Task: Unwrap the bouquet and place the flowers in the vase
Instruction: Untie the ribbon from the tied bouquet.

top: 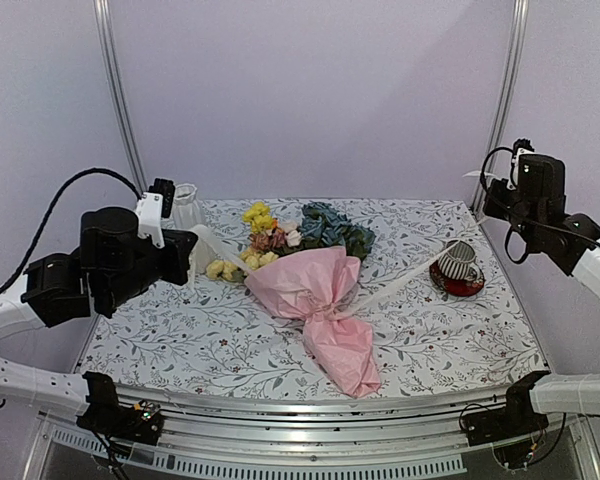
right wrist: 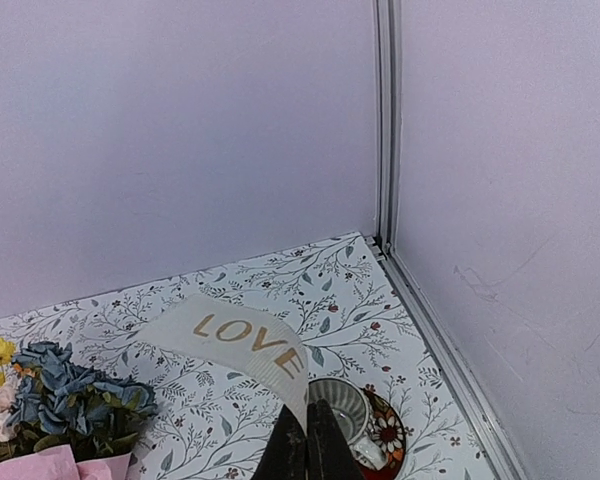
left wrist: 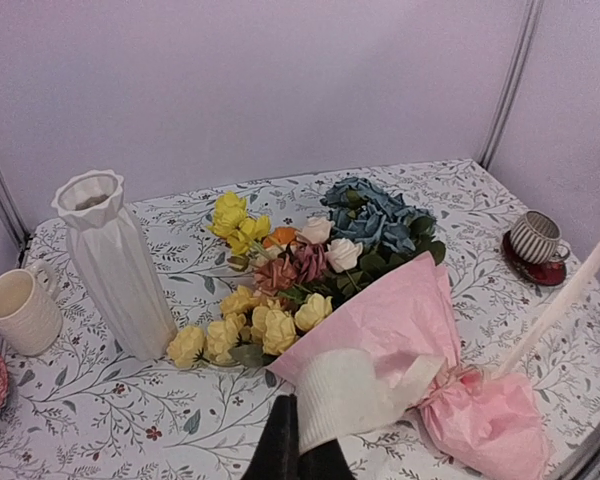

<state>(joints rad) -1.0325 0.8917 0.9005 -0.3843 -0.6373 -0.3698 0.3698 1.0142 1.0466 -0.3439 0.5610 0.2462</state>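
On the counter [top: 180, 340] the bouquet [top: 315, 285] lies wrapped, the vase [left wrist: 115, 270] empty; my left pincer [left wrist: 302, 445] and right pincer [right wrist: 306, 435] clamp its ribbon [right wrist: 242, 345].

a cream mug [left wrist: 20, 310]; a ribbed cup [left wrist: 535, 236] on a red saucer [left wrist: 542, 273].
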